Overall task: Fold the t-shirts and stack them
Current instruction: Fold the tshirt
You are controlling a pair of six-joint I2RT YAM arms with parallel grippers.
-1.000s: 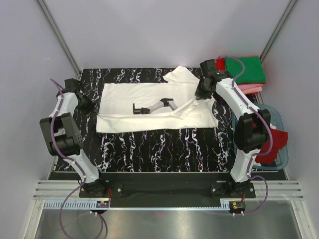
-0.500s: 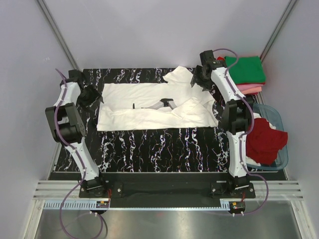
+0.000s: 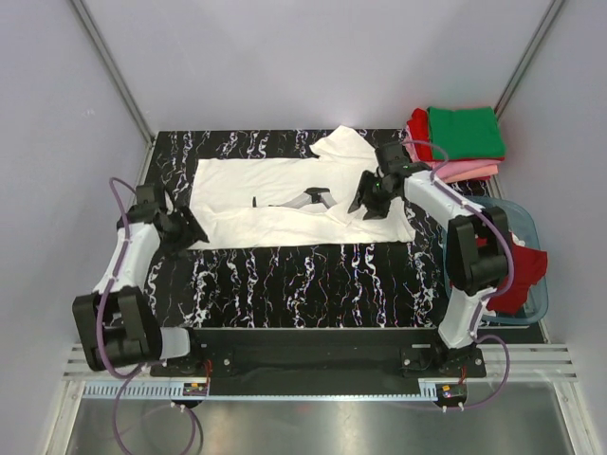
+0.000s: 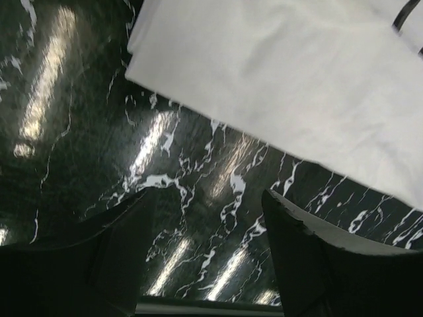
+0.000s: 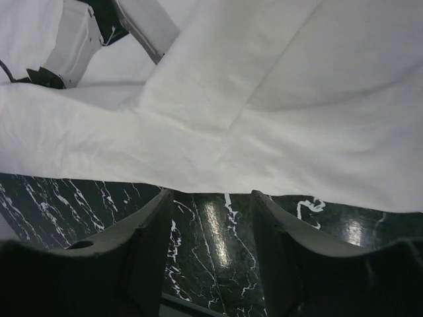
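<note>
A white t-shirt with a black robot-arm print lies spread across the dark marbled table, one flap folded over part of the print. My left gripper hovers at the shirt's near-left corner, open and empty. In the left wrist view the left gripper is over bare table and the shirt's edge lies just ahead. My right gripper is open over the shirt's right part. In the right wrist view the right gripper has the hem just beyond its fingertips.
Folded green, red and pink t-shirts are stacked at the back right. A translucent tub at the right edge holds a dark red shirt. Bare marbled table lies near the arm bases.
Both grippers have opened and let go of the white shirt. A flap now covers part of the print. Both arms moved a little toward the shirt's near edge.
</note>
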